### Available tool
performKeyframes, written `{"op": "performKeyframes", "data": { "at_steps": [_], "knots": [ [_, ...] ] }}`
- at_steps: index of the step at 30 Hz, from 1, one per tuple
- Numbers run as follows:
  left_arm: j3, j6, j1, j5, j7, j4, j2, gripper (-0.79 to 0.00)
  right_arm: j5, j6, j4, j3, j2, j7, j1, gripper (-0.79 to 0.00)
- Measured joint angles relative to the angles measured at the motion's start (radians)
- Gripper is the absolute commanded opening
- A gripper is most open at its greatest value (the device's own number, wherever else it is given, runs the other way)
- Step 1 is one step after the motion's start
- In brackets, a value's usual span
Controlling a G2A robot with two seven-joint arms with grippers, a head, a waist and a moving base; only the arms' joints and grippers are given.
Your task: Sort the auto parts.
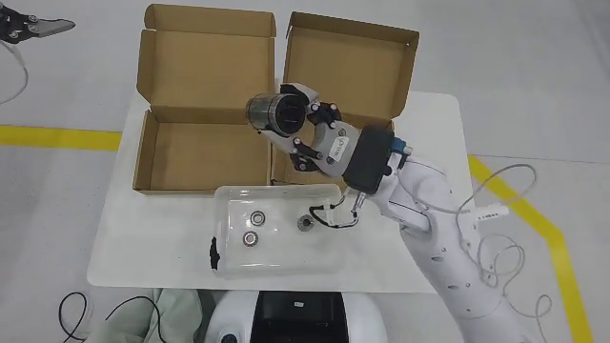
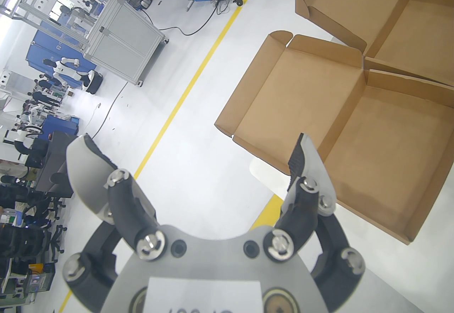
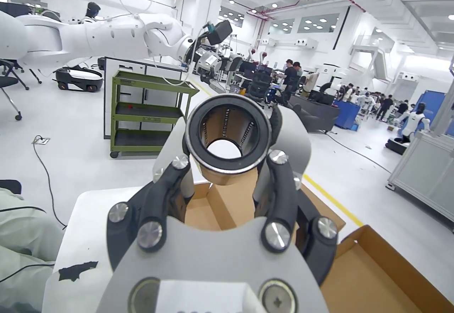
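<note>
Steel bearing [image 1: 272,112] pinched in right claw [image 3: 228,146] (held above the cardboard boxes [image 1: 205,157]), left claw [image 2: 193,151] spread off-table.

Nothing printed here can be read with certainty. A white label [image 2: 204,295] sits on the base plate of the left tool [image 2: 193,151], but the frame edge cuts through its dark digits. A similar white label [image 3: 202,296] on the base of the right tool [image 3: 228,147] is cut off the same way. From above, a small white sticker [image 1: 340,146] on the right wrist carries print too small to make out. A green cart [image 3: 149,115] on the workshop floor bears a small plate [image 3: 151,119], also illegible.
</note>
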Motion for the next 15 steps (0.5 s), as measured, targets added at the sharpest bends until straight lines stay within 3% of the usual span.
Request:
{"op": "performKeyframes", "data": {
  "at_steps": [15],
  "knots": [
    [0.0, 0.0, 0.0, 0.0, 0.0, 0.0, 0.0, 0.0, -0.148, 0.117, -0.036, 0.009, 0.017, 0.266, -0.084, -0.785]
  ]
}}
